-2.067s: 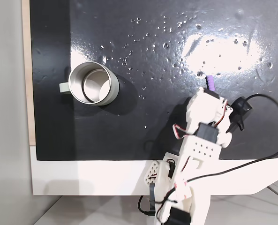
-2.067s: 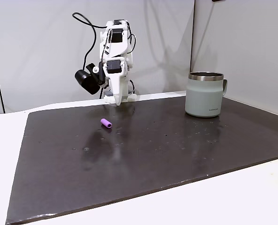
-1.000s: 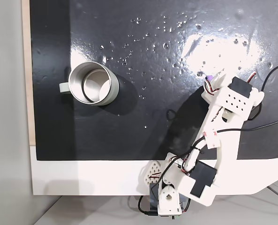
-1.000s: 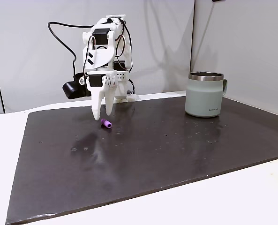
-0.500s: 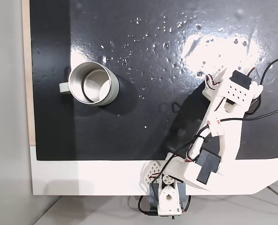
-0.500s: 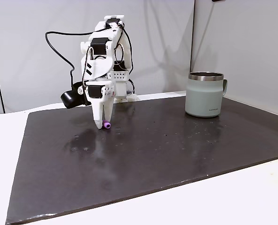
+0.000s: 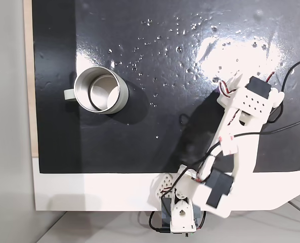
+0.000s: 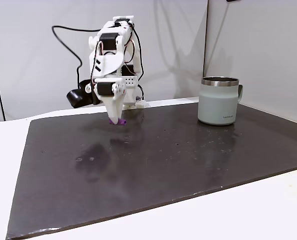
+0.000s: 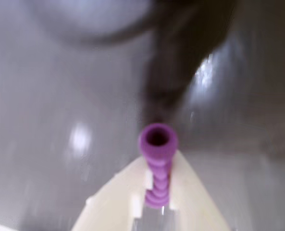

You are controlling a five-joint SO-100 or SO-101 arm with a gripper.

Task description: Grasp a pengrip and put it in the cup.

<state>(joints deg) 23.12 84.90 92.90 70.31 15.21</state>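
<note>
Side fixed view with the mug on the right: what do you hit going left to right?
Black camera → gripper shut on the purple pengrip, lifted off the mat → cup, its handle on the right edge.

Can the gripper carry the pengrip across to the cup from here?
Probably yes: the gripper is shut on the pengrip, lifted off the mat, with nothing between it and the open cup.

Glossy black mat [image 8: 188, 160], seemingly droplet-speckled
</note>
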